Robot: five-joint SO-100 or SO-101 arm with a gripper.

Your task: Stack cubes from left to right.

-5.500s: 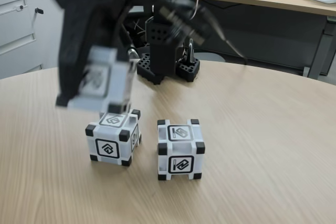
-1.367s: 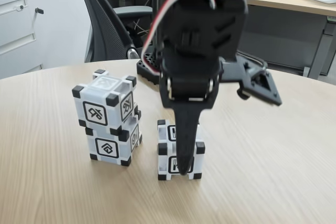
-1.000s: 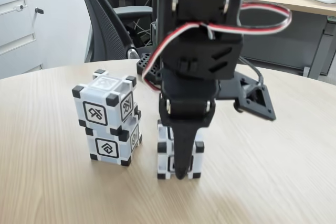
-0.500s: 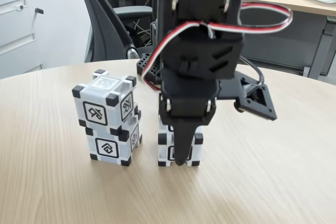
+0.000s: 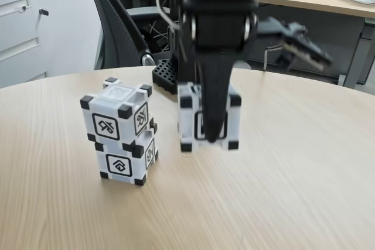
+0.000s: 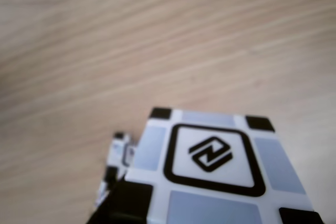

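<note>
Third cube now clear of the bench, lifted since half a second ago, when it sat on the wood right of the stack. Two cubes stacked at left: top cube on bottom cube, top one twisted slightly off square; remaining job judged as carry left and set on top. Claw pinching the lifted cube, near finger down its front face; wrist view: symbol face close below the camera.
</note>
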